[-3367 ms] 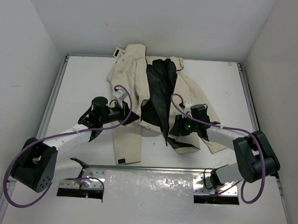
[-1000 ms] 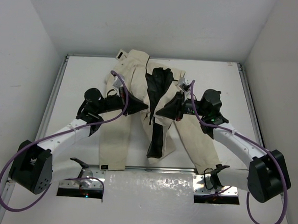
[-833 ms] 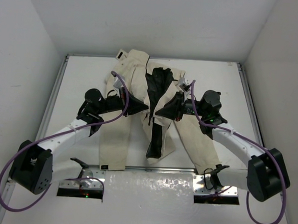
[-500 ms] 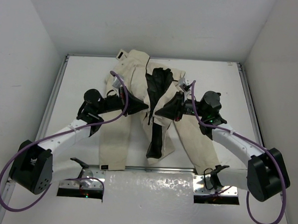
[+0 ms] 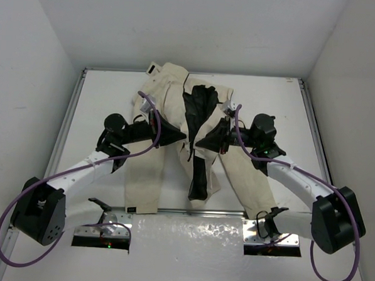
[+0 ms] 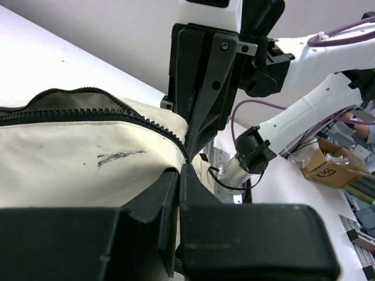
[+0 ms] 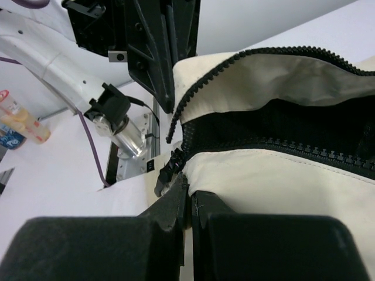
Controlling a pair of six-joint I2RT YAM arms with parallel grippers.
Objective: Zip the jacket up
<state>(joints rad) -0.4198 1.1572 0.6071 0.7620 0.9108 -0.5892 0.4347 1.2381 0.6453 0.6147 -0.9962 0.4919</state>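
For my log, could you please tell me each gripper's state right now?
Left gripper: closed on the jacket edge.
Right gripper: closed on the jacket edge too.

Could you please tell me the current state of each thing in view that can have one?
jacket: unzipped, front open, black lining showing.
zipper: undone, its two rows of teeth apart.
left gripper: shut on one front edge of the jacket.
right gripper: shut on the other front edge of the jacket.
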